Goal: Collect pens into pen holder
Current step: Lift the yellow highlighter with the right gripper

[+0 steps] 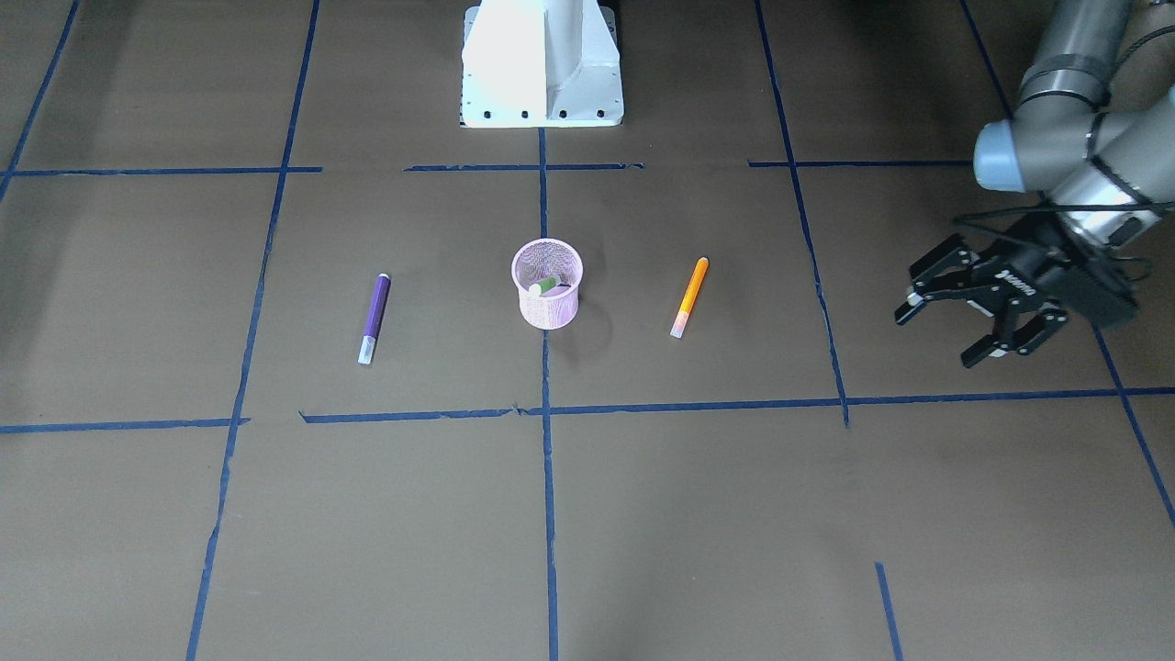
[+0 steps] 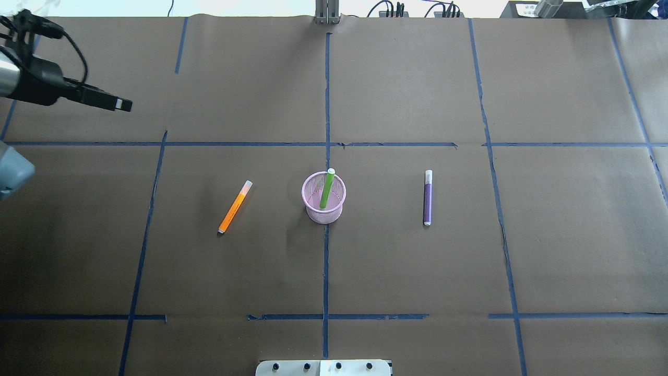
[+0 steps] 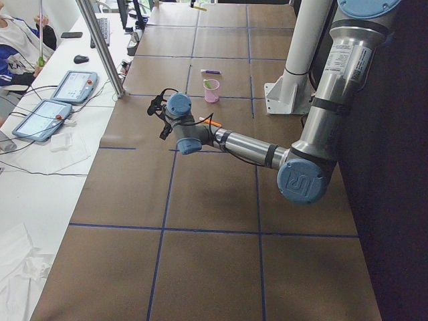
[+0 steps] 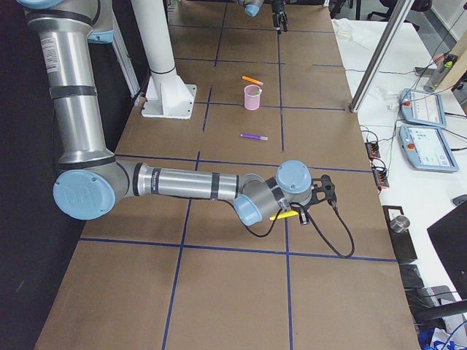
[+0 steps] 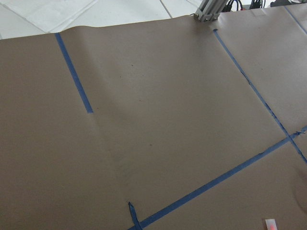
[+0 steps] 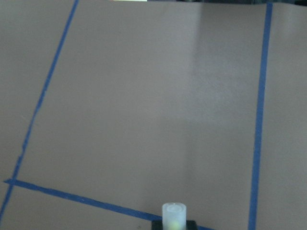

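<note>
The pink mesh pen holder (image 1: 547, 308) (image 2: 323, 211) stands upright at the table's middle with a green pen (image 2: 327, 189) leaning in it. An orange pen (image 1: 689, 296) (image 2: 235, 207) lies on the robot's left of it. A purple pen (image 1: 374, 318) (image 2: 428, 197) lies on the robot's right. My left gripper (image 1: 938, 338) is open and empty, far out at the table's left side. My right gripper (image 6: 173, 224) is out of the overhead view. It holds a yellow pen (image 4: 281, 216), whose capped end (image 6: 173, 214) shows in the right wrist view.
The white robot base (image 1: 542, 64) stands at the table's near edge. Blue tape lines cross the brown paper cover. A side desk with tablets (image 3: 60, 93) (image 4: 419, 109) and a metal post (image 3: 100, 47) runs along the far edge, and a person (image 3: 13, 47) sits there.
</note>
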`<state>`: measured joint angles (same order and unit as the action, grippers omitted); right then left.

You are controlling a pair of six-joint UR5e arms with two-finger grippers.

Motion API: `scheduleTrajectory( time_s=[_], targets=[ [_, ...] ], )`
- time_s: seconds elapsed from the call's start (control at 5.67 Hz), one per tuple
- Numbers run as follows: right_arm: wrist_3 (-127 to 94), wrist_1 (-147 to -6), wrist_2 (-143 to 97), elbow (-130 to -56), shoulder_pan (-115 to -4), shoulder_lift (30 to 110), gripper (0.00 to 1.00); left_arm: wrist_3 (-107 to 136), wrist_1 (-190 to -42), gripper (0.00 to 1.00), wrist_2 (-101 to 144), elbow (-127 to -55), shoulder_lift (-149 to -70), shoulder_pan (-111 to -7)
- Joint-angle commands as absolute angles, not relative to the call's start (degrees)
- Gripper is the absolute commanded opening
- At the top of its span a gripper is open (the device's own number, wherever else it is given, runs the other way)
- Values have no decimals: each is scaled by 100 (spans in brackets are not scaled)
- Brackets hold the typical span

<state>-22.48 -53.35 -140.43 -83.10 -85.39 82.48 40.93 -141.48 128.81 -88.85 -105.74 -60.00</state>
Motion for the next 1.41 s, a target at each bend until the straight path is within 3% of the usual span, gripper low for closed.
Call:
scheduleTrajectory(
  time_s=[0.0,0.35,1.24],
  targets=[
    [-3692,-5317,-13984,-9486,-8177,8192,0,4122,-12857,99,12526,-8990,-11081,-5617],
    [-4855,-5317,-12891,-10420,-7047,7973,0,4113,-12614,98,11598,-9009,-11127,-4890],
    [-6187,-5405,-8886,-10828,-3497,6304,0,4104,-12595,98,11531,-8982,-11223,-4518]
  ],
)
